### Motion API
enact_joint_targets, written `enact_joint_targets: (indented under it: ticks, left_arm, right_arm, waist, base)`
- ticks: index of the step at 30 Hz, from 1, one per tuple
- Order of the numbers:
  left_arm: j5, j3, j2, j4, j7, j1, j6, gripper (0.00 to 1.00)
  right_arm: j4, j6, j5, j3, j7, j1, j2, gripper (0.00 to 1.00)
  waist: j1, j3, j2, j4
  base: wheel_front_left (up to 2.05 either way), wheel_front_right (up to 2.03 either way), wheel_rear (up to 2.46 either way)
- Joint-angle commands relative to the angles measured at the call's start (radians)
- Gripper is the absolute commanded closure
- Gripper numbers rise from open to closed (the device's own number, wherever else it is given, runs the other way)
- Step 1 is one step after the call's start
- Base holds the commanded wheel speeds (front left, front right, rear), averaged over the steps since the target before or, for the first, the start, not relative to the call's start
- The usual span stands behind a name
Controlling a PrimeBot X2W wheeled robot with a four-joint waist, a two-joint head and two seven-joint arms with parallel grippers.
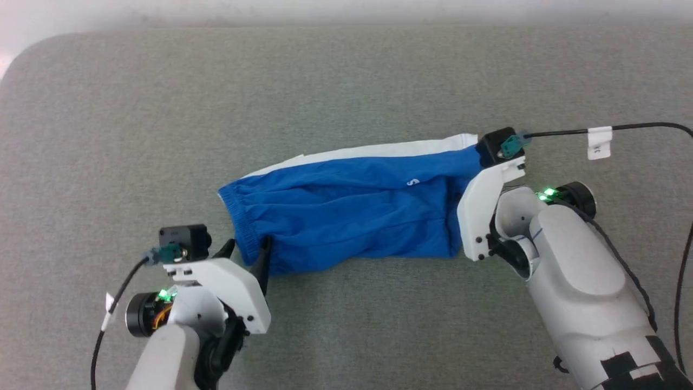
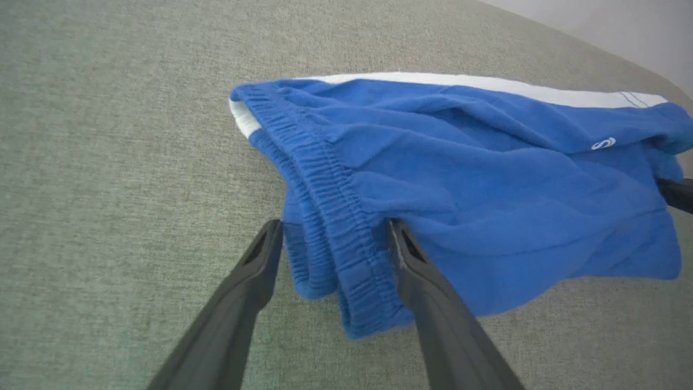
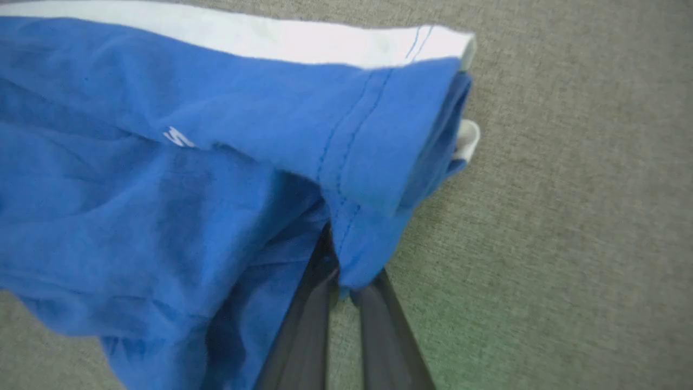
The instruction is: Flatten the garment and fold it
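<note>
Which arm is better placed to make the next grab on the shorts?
Left. The left gripper is open, its fingers straddling the waistband of the shorts, so it probably only needs to close. The right gripper is shut on the leg hem at the other end.

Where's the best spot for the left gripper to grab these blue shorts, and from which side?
Take the gathered waistband at its near corner, coming in from the robot's side of the shorts. That thick elastic edge lies bunched at the garment's end, and the open left gripper straddles it. The right gripper is shut on the opposite end.
</note>
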Motion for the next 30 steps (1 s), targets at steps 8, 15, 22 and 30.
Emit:
enact_joint_targets:
  ticks: [8,15,22,30]
  left_arm:
    - [-0.002,0.005,0.034,0.144,0.156,-0.062,0.056,0.28]
    - [-0.065,0.031,0.039,0.166,0.188,-0.044,0.030,1.00]
    - [-0.111,0.073,0.051,0.102,0.151,-0.019,0.010,1.00]
    - [-0.144,0.074,0.054,0.090,0.214,0.085,0.026,1.00]
  right_arm:
    - [-0.024,-0.001,0.054,0.074,-0.024,0.006,-0.002,1.00]
    - [-0.048,-0.001,0.078,0.096,-0.040,0.024,-0.002,1.00]
    - [-0.105,-0.001,0.099,0.043,-0.054,0.125,-0.002,1.00]
    - [-0.266,-0.001,0.162,-0.076,-0.006,0.370,-0.002,1.00]
  waist:
    - [-0.0001,0.006,0.0000,-0.058]
    - [-0.0001,-0.002,0.0000,-0.078]
    - [-0.0001,-0.051,0.0000,-0.060]
    - [-0.0001,-0.097,0.0000,-0.058]
  base:
    - [0.00,0.00,0.00]
    - [0.00,0.00,0.00]
    - [0.00,0.00,0.00]
    - [0.00,0.00,0.00]
